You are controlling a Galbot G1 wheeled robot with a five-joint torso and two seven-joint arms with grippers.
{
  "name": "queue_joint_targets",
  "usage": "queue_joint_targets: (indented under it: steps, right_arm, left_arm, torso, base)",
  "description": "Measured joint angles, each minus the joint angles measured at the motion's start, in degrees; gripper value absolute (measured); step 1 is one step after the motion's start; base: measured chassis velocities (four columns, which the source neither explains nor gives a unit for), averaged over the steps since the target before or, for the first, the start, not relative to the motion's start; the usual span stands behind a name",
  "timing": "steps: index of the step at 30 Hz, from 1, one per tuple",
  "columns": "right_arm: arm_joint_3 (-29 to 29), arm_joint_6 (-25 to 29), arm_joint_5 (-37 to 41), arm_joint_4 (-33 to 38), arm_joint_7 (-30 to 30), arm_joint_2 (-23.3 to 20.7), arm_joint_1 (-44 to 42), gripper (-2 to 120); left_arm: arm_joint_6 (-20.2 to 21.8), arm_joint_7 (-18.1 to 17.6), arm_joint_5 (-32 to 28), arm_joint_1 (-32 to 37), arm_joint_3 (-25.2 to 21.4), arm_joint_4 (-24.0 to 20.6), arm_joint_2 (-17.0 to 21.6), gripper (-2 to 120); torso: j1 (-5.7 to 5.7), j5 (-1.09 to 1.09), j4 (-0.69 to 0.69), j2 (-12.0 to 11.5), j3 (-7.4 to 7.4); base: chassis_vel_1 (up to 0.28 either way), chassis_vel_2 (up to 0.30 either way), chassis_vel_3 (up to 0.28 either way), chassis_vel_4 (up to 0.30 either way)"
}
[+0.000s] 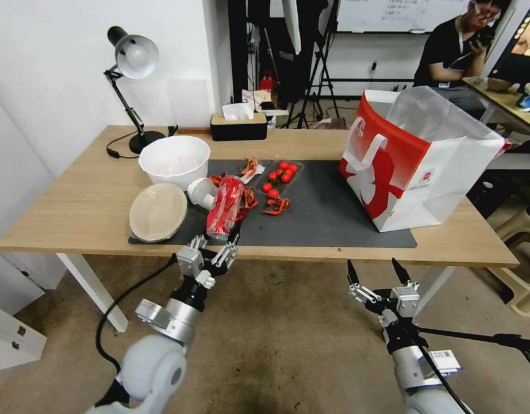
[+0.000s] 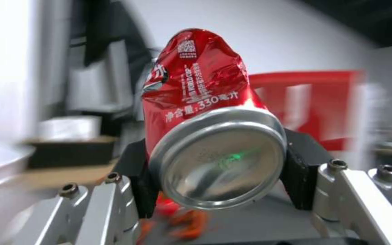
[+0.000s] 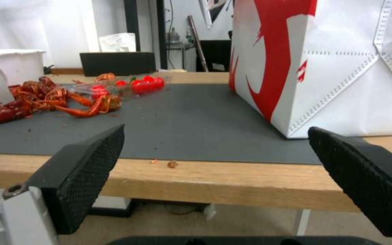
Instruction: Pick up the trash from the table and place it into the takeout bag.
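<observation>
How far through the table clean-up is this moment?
Nothing visibly bagged yet; the red-and-white paper takeout bag's inside is hidden. In hand: the left gripper clamps the crushed red soda can at the table's near edge. Left: round beige lid, white bowl, crayfish shells. The right gripper waits open.

Left pincer [image 1: 221, 244] clamped, right pincer [image 1: 377, 271] spread.
</observation>
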Motion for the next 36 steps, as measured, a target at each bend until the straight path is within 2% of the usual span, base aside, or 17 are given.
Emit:
queue_joint_targets:
  steps: [1,3,6,7,8,9,10,13,14,17,19,22,23,25,26,28,36]
  right_arm:
    - [0.00,0.01,-0.03,0.14,-0.01,0.03,-0.04,100]
    - [-0.01,0.01,-0.06,0.23,-0.02,0.06,-0.09,100]
    - [0.12,0.02,-0.23,0.74,-0.01,0.16,-0.46,100]
    - [0.12,0.02,-0.23,0.74,-0.01,0.16,-0.46,100]
    - [0.22,0.02,-0.38,1.00,0.05,0.22,-0.61,100]
    - [0.33,-0.01,-0.50,1.20,0.11,0.28,-0.75,100]
    - [0.33,-0.01,-0.50,1.20,0.11,0.28,-0.75,100]
    - [0.83,-0.13,-0.55,1.84,0.21,0.22,-1.33,100]
    - [0.83,-0.13,-0.55,1.84,0.21,0.22,-1.33,100]
    - [1.42,-0.15,-0.56,2.02,0.24,0.20,-2.06,100]
    - [1.48,-0.15,-0.60,2.02,0.25,0.34,-2.14,100]
    - [1.50,-0.52,-1.27,2.05,0.46,0.99,-2.11,100]
    - [1.50,-0.52,-1.27,2.05,0.46,0.99,-2.11,100]
    - [1.49,-0.76,-1.56,2.11,0.58,1.25,-2.07,100]
    - [1.49,-0.76,-1.56,2.11,0.58,1.25,-2.07,100]
    - [1.60,-0.84,-1.75,2.12,0.70,1.62,-2.18,100]
    - [2.11,-0.89,-1.78,2.07,0.80,2.22,-2.35,100]
  left_arm:
    - [-1.92,2.99,-0.81,-0.21,-0.26,-0.06,0.97,52]
    - [-3.25,5.18,-1.50,-0.57,-0.49,-0.06,1.69,52]
    - [-7.53,14.82,-5.53,-3.48,-1.47,1.00,5.96,52]
    - [-7.53,14.82,-5.53,-3.48,-1.47,1.00,5.96,52]
    - [-8.50,20.85,-8.72,-4.84,-1.89,1.93,8.09,52]
    - [-8.76,24.23,-11.32,-5.91,-2.00,2.61,9.82,52]
    - [-8.76,24.23,-11.32,-5.91,-2.00,2.61,9.82,52]
    - [-8.92,29.62,-16.28,-10.17,-1.35,5.29,14.68,52]
    - [-8.92,29.62,-16.28,-10.17,-1.35,5.29,14.68,52]
    - [-7.36,30.79,-20.55,-19.10,1.01,8.10,20.07,52]
    - [-6.64,30.89,-21.51,-21.80,1.87,8.69,20.86,52]
    - [-4.66,30.71,-24.36,-33.00,9.03,12.15,21.86,52]
    - [-4.66,30.71,-24.36,-33.00,9.03,12.15,21.86,52]
    - [-3.89,30.12,-25.13,-38.94,14.15,14.43,20.83,52]
    - [-3.89,30.12,-25.13,-38.94,14.15,14.43,20.83,52]
    - [-3.13,29.57,-25.79,-47.34,20.12,18.42,17.79,52]
    - [-2.60,29.37,-26.80,-61.72,29.27,28.42,10.03,52]
  torso:
    - [0.00,-0.01,0.00,0.00,0.00]
    - [0.00,-0.01,0.01,0.00,0.00]
    - [0.00,0.00,-0.01,0.00,0.00]
    - [0.00,0.00,-0.01,0.00,0.00]
    - [0.00,0.00,-0.01,0.00,0.01]
    - [0.01,-0.01,0.00,0.00,0.00]
    - [0.01,-0.01,0.00,0.00,0.00]
    - [0.01,-0.02,0.01,0.00,0.00]
    - [0.01,-0.02,0.01,0.00,0.00]
    - [0.01,-0.01,0.00,0.00,0.01]
    - [0.01,-0.01,-0.01,0.00,0.01]
    - [0.01,0.00,0.00,0.00,0.01]
    - [0.01,0.00,0.00,0.00,0.01]
    - [0.01,0.00,0.00,0.00,0.01]
    - [0.01,0.00,0.00,0.00,0.01]
    - [0.01,0.02,-0.01,0.00,0.01]
    - [0.00,0.02,0.00,0.00,0.01]
  base:
    - [0.000,0.000,0.000,0.000]
    - [0.000,0.000,0.000,0.000]
    - [0.000,0.000,0.000,0.000]
    - [0.000,0.000,0.000,0.000]
    - [0.000,0.000,0.000,0.000]
    - [0.000,0.000,0.000,0.000]
    - [0.000,0.000,0.000,0.000]
    - [0.000,0.000,0.000,0.000]
    - [0.000,0.000,0.000,0.000]
    - [0.000,0.000,0.000,0.000]
    - [0.000,0.000,0.000,0.000]
    - [0.000,0.000,0.000,0.000]
    - [0.000,0.000,0.000,0.000]
    - [0.000,0.000,0.000,0.000]
    - [0.000,0.000,0.000,0.000]
    - [0.000,0.000,0.000,0.000]
    - [0.000,0.000,0.000,0.000]
